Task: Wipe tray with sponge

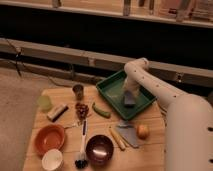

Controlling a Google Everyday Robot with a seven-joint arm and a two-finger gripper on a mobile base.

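Observation:
The dark green tray (111,89) sits at the back right of the wooden table, turned at an angle. The grey-blue sponge (129,100) lies on the tray floor, right of its middle. My gripper (129,95) points straight down from the white arm (150,82) and sits right on top of the sponge, pressing it on the tray. The sponge has travelled with the gripper, so it looks held. The fingertips are hidden behind the wrist and the sponge.
On the table in front of the tray lie a green vegetable (101,111), a grey wedge piece (128,133), an orange fruit (143,131), a dark bowl (99,148), a brush (82,145), an orange bowl (49,138), a tan-and-dark block (57,112) and a metal cup (78,91).

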